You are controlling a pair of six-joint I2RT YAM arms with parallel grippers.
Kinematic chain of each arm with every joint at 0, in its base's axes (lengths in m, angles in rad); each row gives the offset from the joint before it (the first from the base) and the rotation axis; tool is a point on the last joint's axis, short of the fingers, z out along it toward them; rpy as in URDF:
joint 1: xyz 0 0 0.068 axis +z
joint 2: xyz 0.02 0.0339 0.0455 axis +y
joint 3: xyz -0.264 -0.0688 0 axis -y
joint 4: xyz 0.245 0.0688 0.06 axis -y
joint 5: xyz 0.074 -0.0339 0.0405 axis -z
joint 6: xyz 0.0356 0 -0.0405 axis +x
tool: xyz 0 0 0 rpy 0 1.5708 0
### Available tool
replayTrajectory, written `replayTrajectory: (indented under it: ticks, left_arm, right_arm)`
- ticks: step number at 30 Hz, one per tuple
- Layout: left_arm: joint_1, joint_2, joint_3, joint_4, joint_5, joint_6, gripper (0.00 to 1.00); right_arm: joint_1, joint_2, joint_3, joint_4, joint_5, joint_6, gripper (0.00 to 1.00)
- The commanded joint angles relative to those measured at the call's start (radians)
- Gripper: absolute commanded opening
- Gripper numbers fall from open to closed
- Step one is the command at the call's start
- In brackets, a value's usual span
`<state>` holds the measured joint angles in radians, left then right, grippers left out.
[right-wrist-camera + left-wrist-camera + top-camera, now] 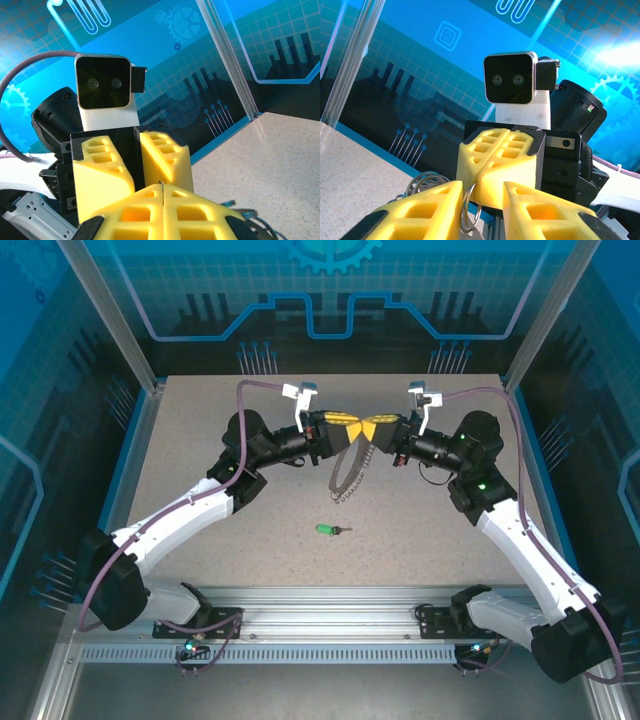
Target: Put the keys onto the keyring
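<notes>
The green-headed key (327, 530) lies on the table, in front of both grippers and apart from them. The grippers meet tip to tip above the table's middle. My right gripper (378, 428) (163, 192) is shut on a thin silvery split ring (470, 210) of the keyring. The keyring's dark band and chain (346, 472) hang below it. My left gripper (342, 424) (482, 192) faces it with its yellow fingers apart, and the ring rests against the inner face of one finger. Silvery chain rings (422, 182) show to the left, and bits of teal band (235, 204) at the lower right.
The speckled table (200, 470) is walled by blue panels at the back and sides, with metal posts (110, 320) at the corners. An aluminium rail (320, 625) carrying the arm bases runs along the near edge.
</notes>
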<state>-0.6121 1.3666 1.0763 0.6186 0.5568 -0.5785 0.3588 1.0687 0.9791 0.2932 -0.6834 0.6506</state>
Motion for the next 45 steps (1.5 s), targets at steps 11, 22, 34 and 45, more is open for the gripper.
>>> replayTrajectory:
  ticks: [11, 22, 34, 45]
  left_arm:
    - [-0.008, -0.016, -0.007, 0.034, 0.015, 0.002, 0.16]
    - [-0.010, -0.015, -0.015, 0.037, 0.030, -0.001, 0.02]
    - [-0.005, -0.023, 0.118, -0.267, 0.080, 0.212, 0.00]
    - [0.006, 0.051, 0.404, -0.791, 0.166, 0.555, 0.00]
  right_arm:
    - [-0.016, -0.023, -0.012, 0.032, 0.022, 0.001, 0.00]
    - [-0.018, -0.015, -0.015, 0.047, 0.024, 0.014, 0.00]
    - [-0.116, -0.088, -0.012, -0.078, -0.027, -0.002, 0.36]
    - [-0.135, -0.156, -0.013, -0.226, -0.146, -0.089, 0.39]
